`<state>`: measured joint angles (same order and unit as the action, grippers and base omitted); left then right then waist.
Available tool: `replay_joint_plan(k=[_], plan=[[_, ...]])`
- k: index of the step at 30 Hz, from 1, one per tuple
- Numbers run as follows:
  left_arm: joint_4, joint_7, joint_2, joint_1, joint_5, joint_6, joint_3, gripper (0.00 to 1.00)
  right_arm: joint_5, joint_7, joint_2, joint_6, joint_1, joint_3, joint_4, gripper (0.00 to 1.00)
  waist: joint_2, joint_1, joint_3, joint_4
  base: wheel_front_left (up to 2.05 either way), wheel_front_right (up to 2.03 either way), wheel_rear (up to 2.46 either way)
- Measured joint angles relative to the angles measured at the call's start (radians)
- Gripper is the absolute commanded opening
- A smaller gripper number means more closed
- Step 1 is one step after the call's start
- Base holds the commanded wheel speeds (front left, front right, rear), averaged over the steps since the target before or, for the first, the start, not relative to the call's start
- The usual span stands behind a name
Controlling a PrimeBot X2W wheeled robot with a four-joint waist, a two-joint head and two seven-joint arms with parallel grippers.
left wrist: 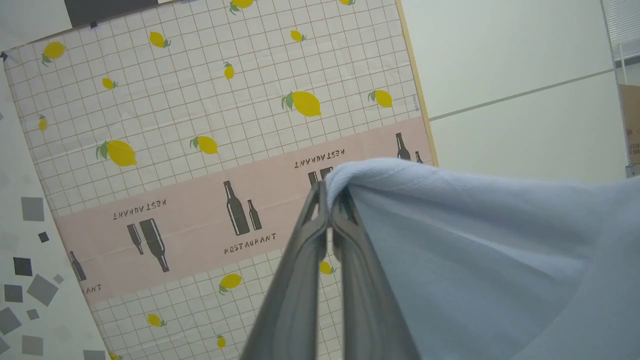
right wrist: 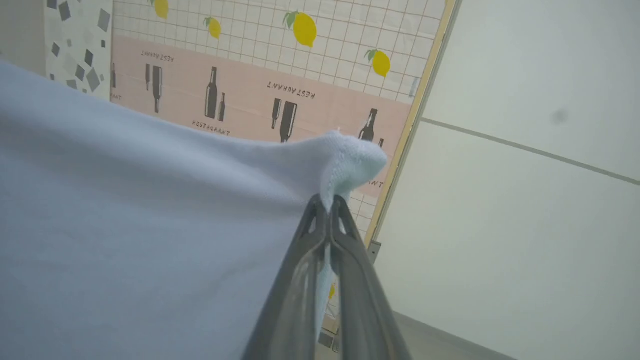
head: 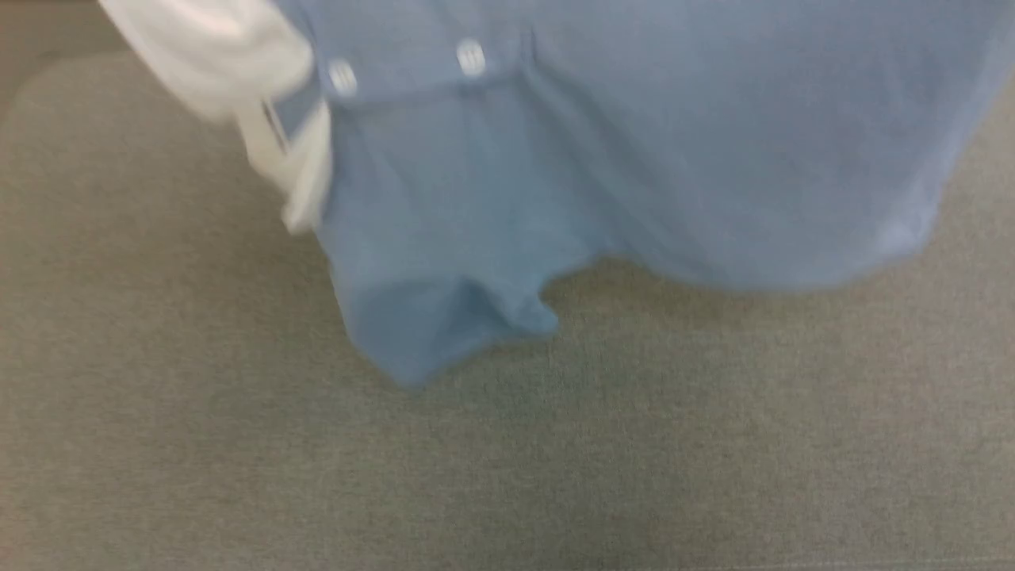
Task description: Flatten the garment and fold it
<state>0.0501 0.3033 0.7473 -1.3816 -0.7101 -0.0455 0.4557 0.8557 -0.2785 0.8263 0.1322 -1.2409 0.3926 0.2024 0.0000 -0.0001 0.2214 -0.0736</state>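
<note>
L gripper pinching shirt edge | R gripper pinching other corner | shirt hangs over grey tabletop, collar far left | risk: thin pinch slips, cloth drops creased

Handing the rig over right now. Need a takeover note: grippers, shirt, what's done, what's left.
Left gripper: shut on a bunched edge of the garment.
Right gripper: shut on another bunched edge.
Garment: hangs between the two grippers over the grey surface, with the white collar to the left in the head view and a sleeve hanging lowest. The head view is too blurred to tell whether it touches the surface.
Done: shirt picked up with both grippers.
Left: lay it flat, smooth it, then fold.
</note>
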Motion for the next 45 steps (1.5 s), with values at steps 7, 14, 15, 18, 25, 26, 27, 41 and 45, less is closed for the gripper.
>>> replay_joint_plan(k=[7, 14, 15, 18, 25, 26, 27, 41, 45], plan=[[0.302, -0.043, -0.067, -0.325, 0.114, 0.114, 0.062, 0.00, -0.077, 0.115, -0.059, 0.000, -0.264, 0.112, 0.211, 0.00, 0.0000, 0.0001, 0.140, -0.026, 0.00, 0.00, 0.00], [0.598, -0.216, -0.167, -0.618, 0.213, 0.142, 0.092, 0.00, -0.128, 0.278, -0.142, 0.001, -0.521, 0.157, 0.476, 0.00, 0.0000, 0.0002, 0.272, -0.049, 0.00, 0.00, 0.00], [0.635, -0.248, -0.181, -0.647, 0.226, 0.143, 0.095, 0.00, -0.134, 0.304, -0.154, 0.001, -0.551, 0.161, 0.512, 0.00, 0.0000, 0.0002, 0.289, -0.052, 0.00, 0.00, 0.00], [0.727, -0.312, -0.214, -0.693, 0.239, 0.151, 0.109, 0.00, -0.139, 0.360, -0.184, 0.001, -0.601, 0.181, 0.593, 0.00, 0.0000, 0.0002, 0.330, -0.056, 0.00, 0.00, 0.00], [0.847, -0.411, -0.264, -0.635, 0.222, 0.168, 0.151, 0.00, -0.040, 0.402, -0.249, 0.000, -0.578, 0.212, 0.716, 0.00, 0.0000, 0.0004, 0.383, -0.037, 0.00, 0.00, 0.00], [0.854, -0.421, -0.268, -0.603, 0.216, 0.168, 0.156, 0.00, -0.029, 0.402, -0.255, 0.000, -0.558, 0.225, 0.718, 0.00, 0.0000, 0.0003, 0.384, -0.030, 0.00, 0.00, 0.00], [0.860, -0.427, -0.273, -0.567, 0.210, 0.168, 0.160, 0.00, -0.021, 0.402, -0.261, 0.000, -0.534, 0.241, 0.718, 0.00, 0.0000, 0.0003, 0.383, -0.023, 0.00, 0.00, 0.00], [0.726, -0.453, -0.319, 0.148, 0.104, 0.131, 0.239, 0.00, 0.098, 0.433, -0.156, 0.000, 0.012, 0.509, 0.530, 0.00, 0.0000, 0.0000, 0.240, 0.035, 0.00, 0.00, 0.00], [0.576, -0.385, -0.280, 0.388, 0.061, 0.105, 0.268, 0.00, 0.149, 0.433, -0.094, 0.000, 0.181, 0.563, 0.450, 0.00, 0.0000, 0.0000, 0.171, 0.047, 0.00, 0.00, 0.00]])
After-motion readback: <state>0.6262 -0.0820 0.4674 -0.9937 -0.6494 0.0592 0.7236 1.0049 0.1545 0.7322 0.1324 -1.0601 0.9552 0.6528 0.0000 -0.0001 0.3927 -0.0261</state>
